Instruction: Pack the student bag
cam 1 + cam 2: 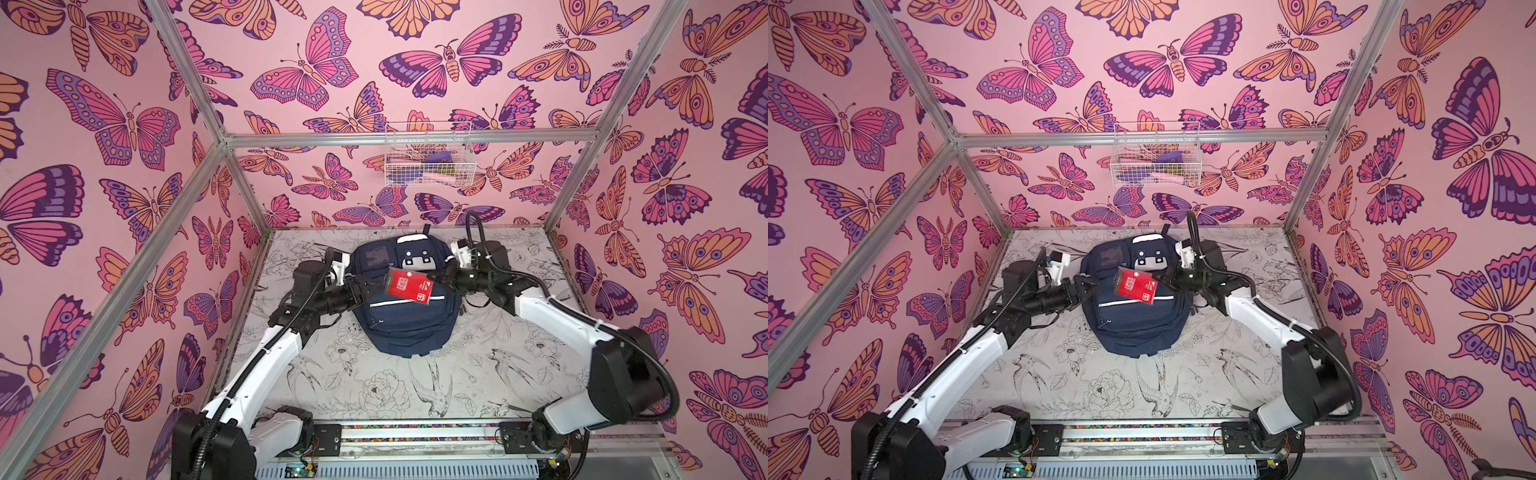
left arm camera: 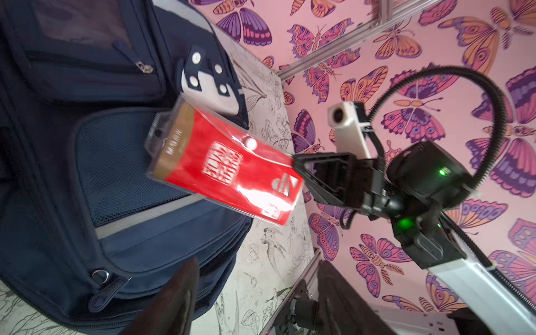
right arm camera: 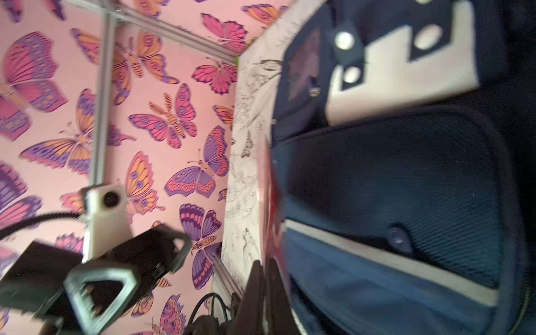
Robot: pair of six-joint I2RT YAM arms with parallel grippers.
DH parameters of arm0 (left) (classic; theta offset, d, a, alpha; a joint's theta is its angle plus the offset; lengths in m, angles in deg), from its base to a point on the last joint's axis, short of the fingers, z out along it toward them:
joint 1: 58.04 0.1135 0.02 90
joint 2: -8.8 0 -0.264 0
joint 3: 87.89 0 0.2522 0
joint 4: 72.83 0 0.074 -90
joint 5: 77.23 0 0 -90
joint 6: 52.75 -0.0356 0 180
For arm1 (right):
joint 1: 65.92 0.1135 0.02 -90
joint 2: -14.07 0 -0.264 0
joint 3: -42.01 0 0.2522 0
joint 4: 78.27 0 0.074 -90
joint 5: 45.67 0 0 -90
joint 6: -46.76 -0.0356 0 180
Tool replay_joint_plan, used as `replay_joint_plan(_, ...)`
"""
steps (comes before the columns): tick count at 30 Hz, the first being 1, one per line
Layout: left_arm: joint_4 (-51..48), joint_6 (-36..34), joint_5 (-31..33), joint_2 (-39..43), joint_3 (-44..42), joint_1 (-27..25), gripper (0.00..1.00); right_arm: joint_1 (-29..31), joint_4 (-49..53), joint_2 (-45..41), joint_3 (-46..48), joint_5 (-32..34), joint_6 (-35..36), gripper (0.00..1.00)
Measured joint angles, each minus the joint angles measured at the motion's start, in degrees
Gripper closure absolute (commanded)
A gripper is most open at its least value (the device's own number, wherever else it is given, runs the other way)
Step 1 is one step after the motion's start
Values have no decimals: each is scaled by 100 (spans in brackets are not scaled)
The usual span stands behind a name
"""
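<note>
As both my arms reach inward: right pincer (image 1: pixel 437 277) pinches red packet (image 1: pixel 409 286), left pincer (image 1: pixel 369 287) spread.
student bag (image 1: pixel 403 328): long axis and loop (image 1: pixel 426 228) point up-frame.

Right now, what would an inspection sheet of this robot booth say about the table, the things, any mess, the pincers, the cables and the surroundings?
Surface: table printed with birds and flowers.
Job's things: navy bag lies flat at the middle back; red packet is held above it.
Clutter: nothing seen.
Pincers: right pincer shut on the packet's edge; left pincer open beside the packet, not gripping.
Cables: black hoses run along both arms, looping above the wrists.
Surroundings: butterfly walls, metal frame, wire basket with small items on the back wall.
</note>
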Motion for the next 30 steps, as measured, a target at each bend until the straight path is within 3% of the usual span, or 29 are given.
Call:
replay_joint_plan(3, 164, 50, -498, -122, 247, 42, 6, -50, 439, -527, -273, -313, 422, 100)
replay_joint_plan(6, 546, 221, -1051, -334, 308, 37, 0, -81, 754, -911, -332, -599, 651, 100)
replay_joint_plan(13, 1777, 846, -1700, -459, 164, 42, 1, -81, 658, -1147, -332, -1231, 407, 100)
replay_joint_plan(20, 3357, 1781, -1980, -538, -424, 256, 3, -81, -520, -1174, -332, -1709, -498, 100)
replay_joint_plan(23, 3635, 2092, -2048, -575, -616, 442, 3, -81, -765, -1200, -332, -1801, -693, 100)
replay_joint_plan(30, 4170, 2433, -2225, -378, -625, 511, 12, -81, -1220, -1287, -216, -1934, -1095, 100)
